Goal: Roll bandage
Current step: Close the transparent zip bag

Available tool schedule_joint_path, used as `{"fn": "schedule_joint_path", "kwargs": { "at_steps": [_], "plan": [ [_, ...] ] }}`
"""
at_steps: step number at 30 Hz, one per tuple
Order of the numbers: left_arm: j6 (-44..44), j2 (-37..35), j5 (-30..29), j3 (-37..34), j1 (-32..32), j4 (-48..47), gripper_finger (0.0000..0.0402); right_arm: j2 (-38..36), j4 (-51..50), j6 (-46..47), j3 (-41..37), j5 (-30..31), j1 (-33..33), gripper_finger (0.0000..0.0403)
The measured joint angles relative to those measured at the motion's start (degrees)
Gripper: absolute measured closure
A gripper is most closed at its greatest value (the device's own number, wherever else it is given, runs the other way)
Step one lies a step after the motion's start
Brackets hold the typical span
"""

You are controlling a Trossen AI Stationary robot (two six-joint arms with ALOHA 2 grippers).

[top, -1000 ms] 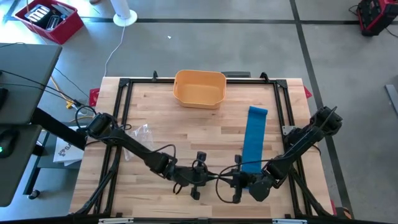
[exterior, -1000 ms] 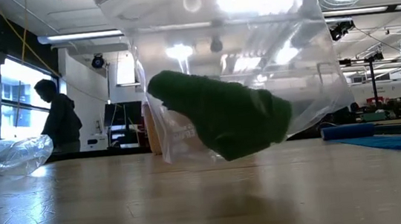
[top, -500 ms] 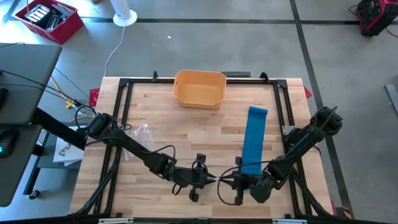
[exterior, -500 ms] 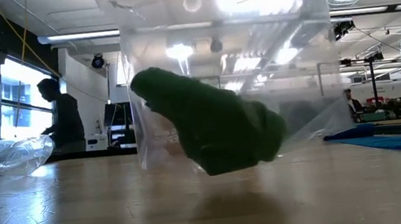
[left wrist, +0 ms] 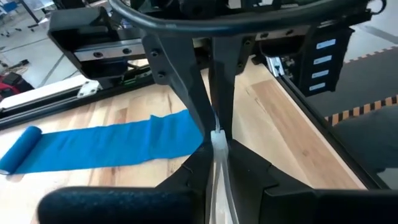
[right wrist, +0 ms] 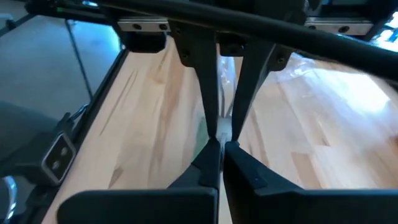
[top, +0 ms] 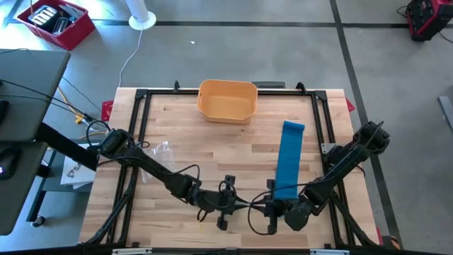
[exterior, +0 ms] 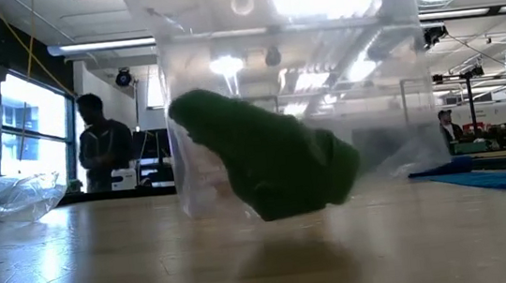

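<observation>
Where the high view looks down, left gripper (top: 225, 204) and right gripper (top: 270, 207) face each other at the near edge of the wooden table (top: 212, 149); a blue bandage (top: 289, 157) lies unrolled beside the right arm. Low view: clear plastic bag (exterior: 295, 90) holding a green roll (exterior: 269, 163) hangs over the tabletop; a person (exterior: 103, 152) stands behind. Wrist views: both grippers pinch the bag's edge.

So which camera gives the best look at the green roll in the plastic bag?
The low view: the green roll is in the middle of the frame inside the clear bag, lifted off the table. The right wrist view shows only a green sliver; the high and left wrist views don't clearly show it.
</observation>
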Motion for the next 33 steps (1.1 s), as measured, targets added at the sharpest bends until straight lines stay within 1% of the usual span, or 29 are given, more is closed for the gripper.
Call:
{"fn": "schedule_joint_path", "kwargs": {
  "at_steps": [6, 10, 12, 20, 25, 27, 30, 33],
  "plan": [
    [0.3, 0.3, -0.1, 0.0, -0.1, -0.4, 0.0386, 0.1, -0.1, -0.4, 0.0, -0.7, 0.0, 0.0403],
    [0.4, 0.0, -2.1, 0.1, -0.5, -2.2, 0.0389, 0.1, -0.3, 0.5, 0.0, -0.8, -0.1, 0.0403],
    [0.2, -0.1, -2.8, 0.1, -0.7, -3.5, 0.0388, 0.1, -1.0, 1.9, 0.0, -0.4, -0.1, 0.0403],
    [-0.2, -0.1, -4.4, 0.1, -1.3, -8.3, 0.0386, 0.2, -1.2, 2.0, 0.0, -0.5, 0.0, 0.0402],
    [-3.2, -0.3, -6.1, -0.2, -1.6, -13.7, 0.0386, 0.1, -1.2, 2.1, 0.0, -0.9, 0.1, 0.0402],
    [-4.1, -0.4, -7.1, -0.1, -1.9, -14.3, 0.0385, 0.1, -1.2, 2.3, 0.0, 0.0, 0.0, 0.0402],
    [-4.3, -0.4, -7.2, -0.1, -2.0, -14.0, 0.0385, 0.1, -1.2, 1.8, 0.0, 2.2, -0.3, 0.0402],
    [-4.5, -0.7, -7.3, -0.1, -2.3, -13.7, 0.0385, 0.1, 0.6, -0.6, 0.0, 2.5, -0.9, 0.0388]
  ]
}}
